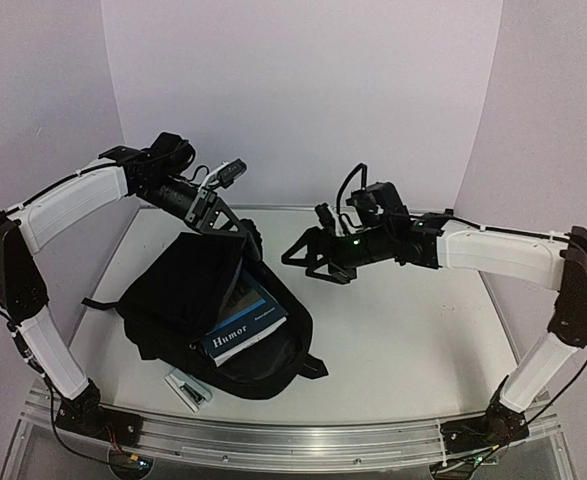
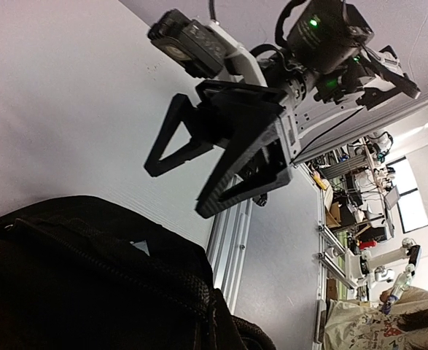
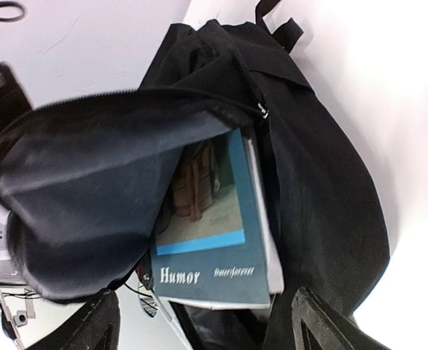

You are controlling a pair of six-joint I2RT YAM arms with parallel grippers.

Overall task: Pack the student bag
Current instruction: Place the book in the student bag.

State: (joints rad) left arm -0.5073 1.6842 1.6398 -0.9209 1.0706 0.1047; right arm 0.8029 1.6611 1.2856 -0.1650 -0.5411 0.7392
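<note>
The student bag (image 1: 188,290) lies on the white table left of centre, black, with its mouth open toward the front. A teal book titled "Humor" (image 1: 241,325) lies inside that mouth. My left gripper (image 1: 235,228) is shut on the bag's upper flap at the far edge and holds it raised. In the left wrist view black bag fabric (image 2: 90,284) hides its fingers. My right gripper (image 1: 303,260) hovers open to the right of the bag, clear of it. In the right wrist view its fingertips (image 3: 100,321) frame the book (image 3: 214,248) and the dark lining (image 3: 90,197) from a distance.
A small white and black object (image 1: 188,390) lies on the table by the bag's near edge. An aluminium rail (image 1: 273,440) runs along the near side. White walls close in behind and at both sides. The right gripper (image 2: 177,189) shows open in the left wrist view.
</note>
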